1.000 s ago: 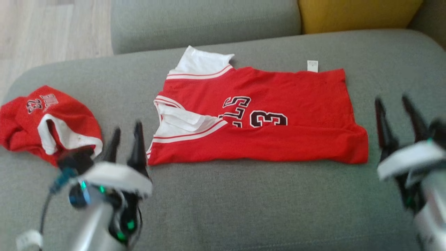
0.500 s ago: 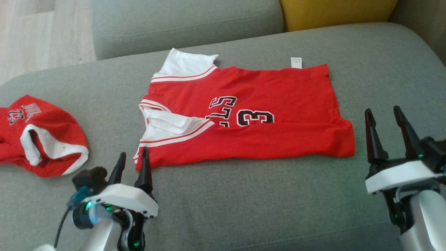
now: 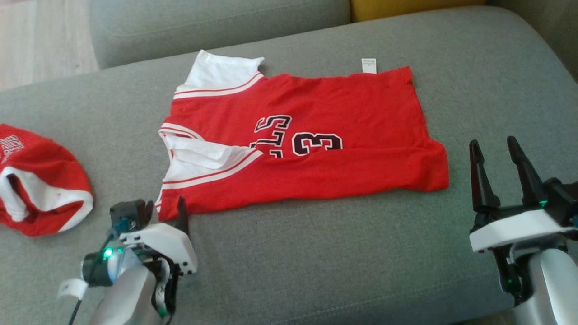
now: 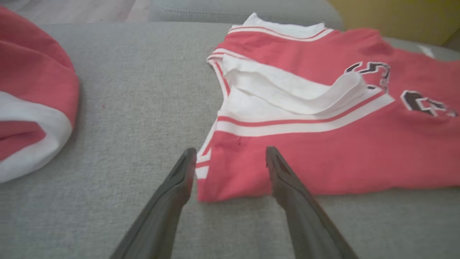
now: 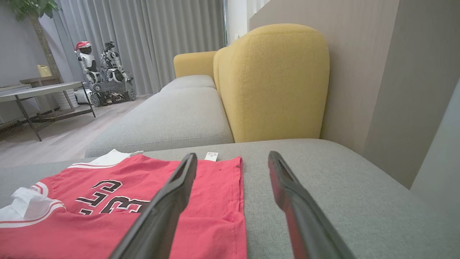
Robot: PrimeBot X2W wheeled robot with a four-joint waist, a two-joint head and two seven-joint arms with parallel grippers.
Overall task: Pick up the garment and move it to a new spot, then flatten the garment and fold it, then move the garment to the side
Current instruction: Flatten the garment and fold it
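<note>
1. Position: the garment (image 3: 298, 140) lies spread on the grey sofa seat (image 3: 316, 257) in the centre of the head frame, neck opening to the left and hem to the right.
2. Left tool (image 4: 230, 151): released and holding nothing. In its wrist frame the fingers straddle the garment's lower-left corner, low over the cloth. I cannot tell whether the tips touch.
3. Right tool (image 3: 492, 143): released and empty at the lower right of the head frame, apart from the hem.
4. Risk, partial pinch: if I close the left tool here, it may take only the top layer of that corner, or catch sofa fabric with it. The corner is thin and lies flat against the seat.
5. Risk, uneven lift: with the right tool clear of the hem, raising the left side alone would drag and bunch the cloth.
6. Risk, loose flap: the white sleeve panel (image 3: 203, 155) sits folded over at centre left. I judge it likely to flop out and spoil any fold.
7. Risk, wrong item: a second red garment (image 3: 40, 189) lies bunched at the left edge, and a leftward drag could run into it.
</note>
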